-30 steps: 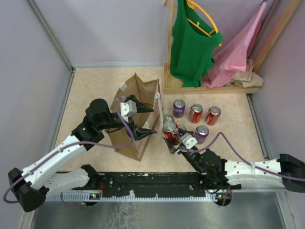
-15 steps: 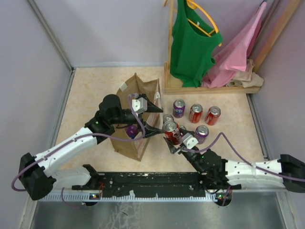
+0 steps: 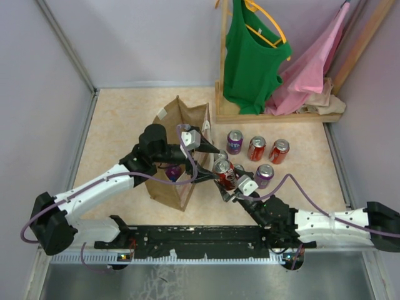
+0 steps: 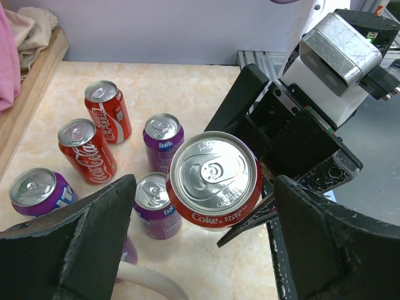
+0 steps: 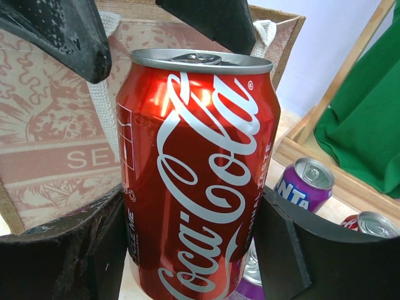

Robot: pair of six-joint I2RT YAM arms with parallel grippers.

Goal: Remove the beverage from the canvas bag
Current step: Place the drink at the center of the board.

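Observation:
The tan canvas bag [image 3: 167, 190] stands upright at the table's middle, and its printed side shows in the right wrist view [image 5: 56, 156]. A purple can [image 3: 172, 171] shows inside its open top. My right gripper [image 3: 232, 181] is shut on a red Coca-Cola can [image 5: 200, 175] and holds it upright just right of the bag. My left gripper [image 4: 205, 181] is open, its fingers [image 4: 81, 237] spread wide either side of that can's top [image 4: 214, 180], with gaps on both sides. It sits at the bag's right edge [image 3: 209, 161].
Several cans stand right of the bag: a purple one [image 3: 234, 141], two red ones [image 3: 256, 148] [image 3: 279, 150] and another purple one [image 3: 264, 175]. A wooden rack [image 3: 275, 116] with green and pink clothes stands at the back right.
My left gripper has moved right, from over the bag's mouth to around the top of the red can. The purple can in the bag has come into view. The right arm is still.

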